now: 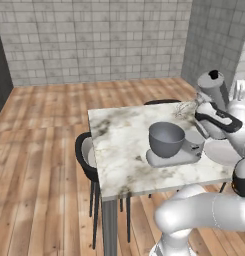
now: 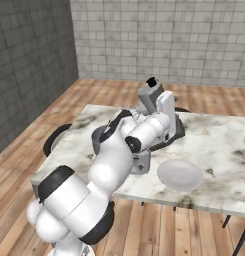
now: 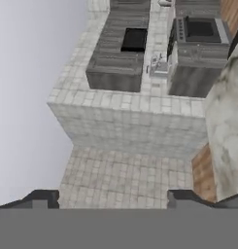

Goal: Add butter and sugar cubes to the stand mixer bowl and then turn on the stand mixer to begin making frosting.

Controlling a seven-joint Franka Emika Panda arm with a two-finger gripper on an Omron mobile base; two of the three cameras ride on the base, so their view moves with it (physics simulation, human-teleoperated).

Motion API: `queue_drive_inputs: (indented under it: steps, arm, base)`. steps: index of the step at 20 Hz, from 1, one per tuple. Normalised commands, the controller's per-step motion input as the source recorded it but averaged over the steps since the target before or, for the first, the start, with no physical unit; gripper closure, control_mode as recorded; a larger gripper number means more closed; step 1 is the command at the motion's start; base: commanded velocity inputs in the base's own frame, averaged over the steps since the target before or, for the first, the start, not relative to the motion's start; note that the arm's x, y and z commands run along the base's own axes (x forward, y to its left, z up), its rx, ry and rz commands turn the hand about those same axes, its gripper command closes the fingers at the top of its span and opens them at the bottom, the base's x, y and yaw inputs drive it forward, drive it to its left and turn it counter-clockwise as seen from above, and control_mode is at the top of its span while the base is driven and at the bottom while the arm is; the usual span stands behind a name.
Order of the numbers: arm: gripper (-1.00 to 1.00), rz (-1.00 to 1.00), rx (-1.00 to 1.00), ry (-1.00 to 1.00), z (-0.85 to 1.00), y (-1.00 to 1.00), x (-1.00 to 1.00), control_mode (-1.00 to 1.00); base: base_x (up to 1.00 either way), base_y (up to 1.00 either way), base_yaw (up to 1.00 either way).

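The stand mixer bowl is seated on the flat base of the stand mixer, near the middle of the marble table, and its head is tilted up and back, towards the right of the left base view. A round white plate is seen at the near table edge in the right base view, just beside the arm; neither butter nor sugar cubes can be made out on it or in the bowl (they would be too small to tell at this size).

In the hand view the gripper is held with its two dark fingertips well apart and nothing between them, and it is pointed away at distant kitchen units, not at the table.

The risk is judged to lie in that aim: with the ingredients not located, a descent could be made onto bare marble or the plate rim. The bent arm is also crowded against the mixer, so its head or bowl could be knocked by a wide swing.
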Motion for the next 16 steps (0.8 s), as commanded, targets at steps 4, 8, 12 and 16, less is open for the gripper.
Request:
queue_drive_inputs:
  steps: [4, 8, 12, 16]
  arm:
    - [-1.00, 0.21, 0.00, 0.27, 0.00, 0.96, 0.17, -1.00]
    - [-1.00, 0.18, 0.00, 0.34, 0.00, 0.95, 0.01, -1.00]
    - [-1.00, 0.18, 0.00, 0.38, 0.00, 0.97, 0.00, -1.00]
    - [-1.00, 0.22, -0.05, 0.45, 0.08, 0.80, -0.09, -1.00]
  base:
    - [0.00, 0.00, 0.00]
    - [0.00, 0.00, 0.00]
    - [0.00, 0.00, 0.00]
    - [0.00, 0.00, 0.00]
